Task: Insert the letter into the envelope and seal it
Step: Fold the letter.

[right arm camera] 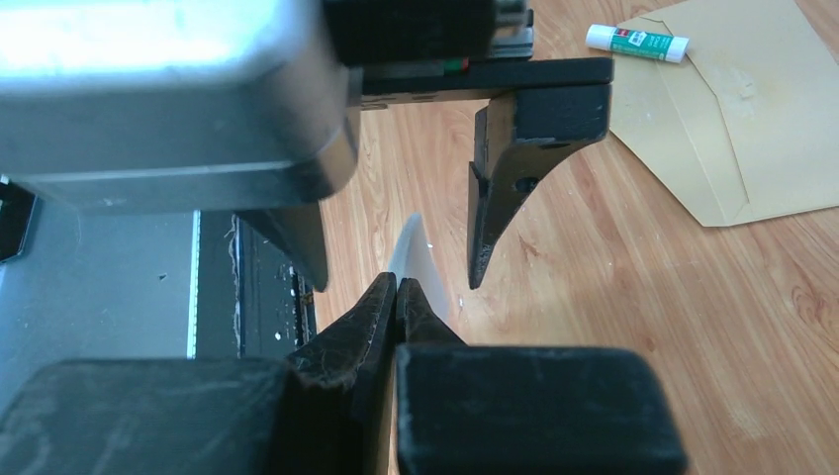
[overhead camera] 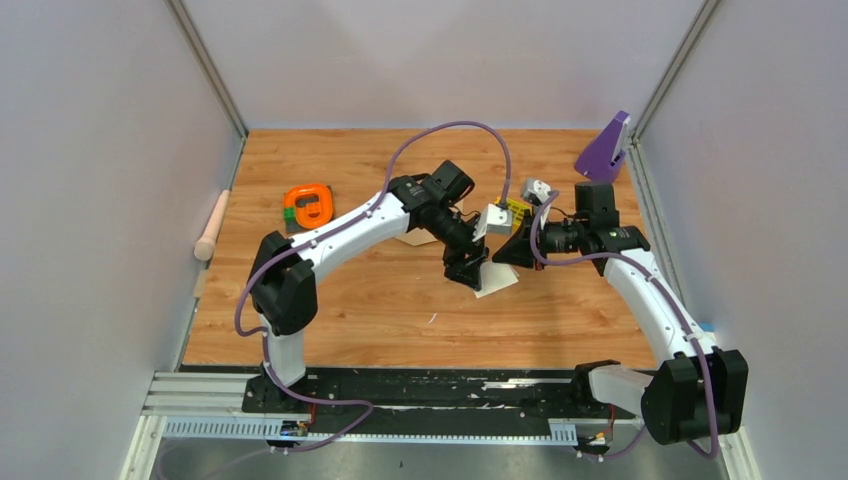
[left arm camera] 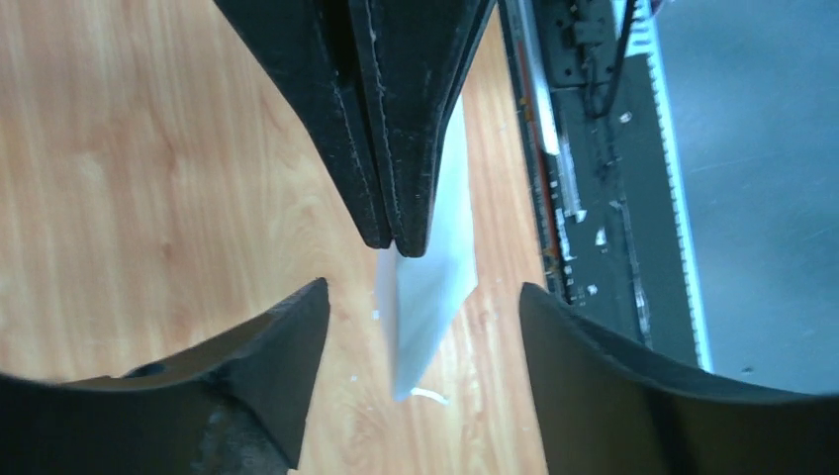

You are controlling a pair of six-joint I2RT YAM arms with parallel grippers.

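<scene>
From above, the two arms meet near the middle of the bench (overhead camera: 400, 320), a little toward its right edge. The left hand (overhead camera: 467, 270) and the right hand (overhead camera: 512, 252) are almost nose to nose there, and the letter (overhead camera: 497, 282) shows as a small white sheet just under them. I cannot tell whether its lower edge touches the wood. A corner of the envelope (overhead camera: 412, 240) peeks out from under the left arm, nearer the back edge. An orange ring (overhead camera: 308, 205) sits toward the left edge and a wooden roller (overhead camera: 212, 225) lies along that edge. A purple stand (overhead camera: 605, 148) is in the far right corner.

In the left wrist view, the left hand's own fingers (left arm camera: 267, 366) stand wide apart and hold nothing. The letter hangs between them and touches neither. The right hand's fingers (left arm camera: 396, 148) come in from the top of the view, pressed together on the sheet.

In the right wrist view, the right hand is pinched shut on the letter, which is seen edge-on as a thin white blade. The left hand's fingers stand on either side of it, clear of the paper. Beyond them the envelope lies flat on the bench, with a glue stick (right arm camera: 638, 42) at its edge.
</scene>
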